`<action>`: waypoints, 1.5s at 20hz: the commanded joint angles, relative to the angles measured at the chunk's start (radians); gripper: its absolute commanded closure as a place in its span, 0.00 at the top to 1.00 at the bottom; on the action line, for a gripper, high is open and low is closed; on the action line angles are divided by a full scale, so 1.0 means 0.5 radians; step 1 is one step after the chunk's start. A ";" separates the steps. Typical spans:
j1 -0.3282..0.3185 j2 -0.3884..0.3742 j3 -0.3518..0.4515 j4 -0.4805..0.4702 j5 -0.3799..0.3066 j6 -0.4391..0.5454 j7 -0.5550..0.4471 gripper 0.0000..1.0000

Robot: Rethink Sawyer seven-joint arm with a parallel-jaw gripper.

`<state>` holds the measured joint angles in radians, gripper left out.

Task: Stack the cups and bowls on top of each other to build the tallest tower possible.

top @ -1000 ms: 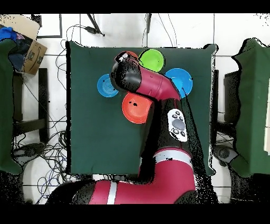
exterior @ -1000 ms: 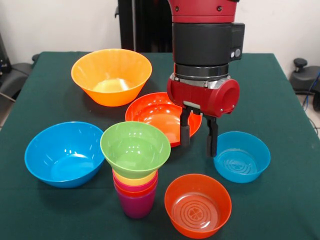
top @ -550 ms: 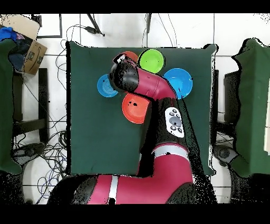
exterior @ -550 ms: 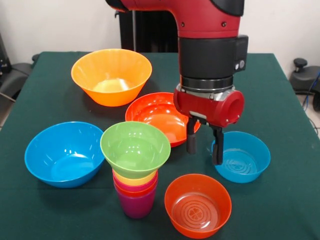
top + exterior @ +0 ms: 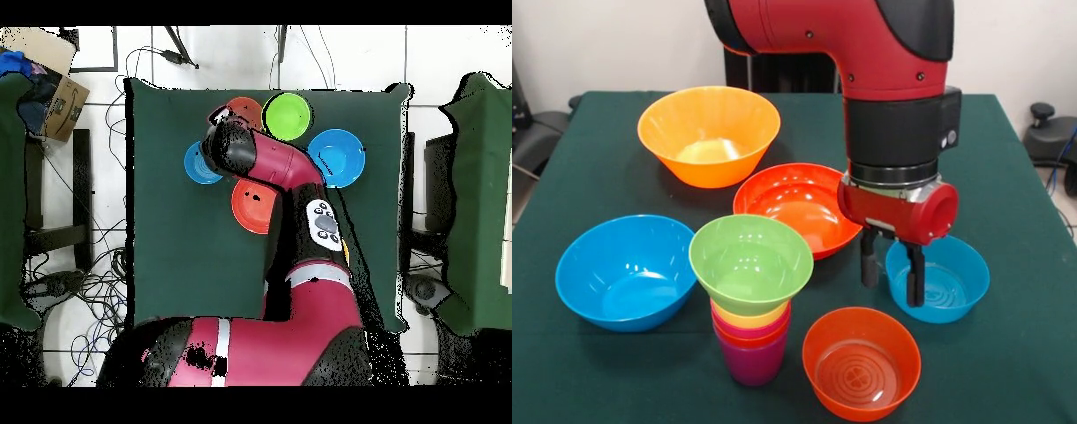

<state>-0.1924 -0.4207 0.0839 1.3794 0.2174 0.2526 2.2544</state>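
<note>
tool (image 5: 892,276): fingers apart, empty, pointing down at a tilt; above and in front of the small blue bowl, only seeming to straddle the rim at the bowl's 9 o'clock edge (front view).
small blue bowl (image 5: 939,276): upright on desk (image 5: 1033,265), lies at 3 o'clock from tool and lower, touching or not, can't tell which.
key relation: rim wall isn't between the fingers; grasp looks like a sideways shift, a drop + close, in my judgement.
tower (image 5: 751,305): purple cup at base, orange-red, crimson, yellow rims nested above, small green bowl (image 5: 751,262) on top. Lies at 9 o'clock from tool, apart, w/ clear desk between.
small translucent orange bowl (image 5: 862,362): at 6 o'clock from tool, near, untouched.
wide red-orange bowl (image 5: 796,208): at 10 o'clock from tool, just beside it.
large blue bowl (image 5: 627,270), large orange-yellow bowl (image 5: 709,134): further off past tower, not in play.
overhead: arm covers tool, blue bowl shows partly at arm's side.
risk: lift must clear green bowl's height before going to tower.
</note>
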 commanded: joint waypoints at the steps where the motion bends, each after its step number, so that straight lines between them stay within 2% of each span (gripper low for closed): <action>1: -0.041 0.112 0.194 -0.038 -0.210 -0.202 -0.027 1.00; 5: -0.045 0.149 0.174 -0.043 -0.234 -0.237 -0.012 1.00; 10: -0.089 0.235 0.264 -0.087 -0.335 -0.236 -0.121 1.00; 14: -0.078 0.272 0.307 -0.083 -0.388 -0.255 -0.113 1.00; 21: -0.072 0.295 0.320 -0.046 -0.437 -0.319 -0.035 1.00; 30: -0.130 0.297 0.358 -0.080 -0.448 -0.240 -0.040 1.00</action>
<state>-0.2362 -0.2762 0.1615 1.3786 0.0609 0.1168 2.2544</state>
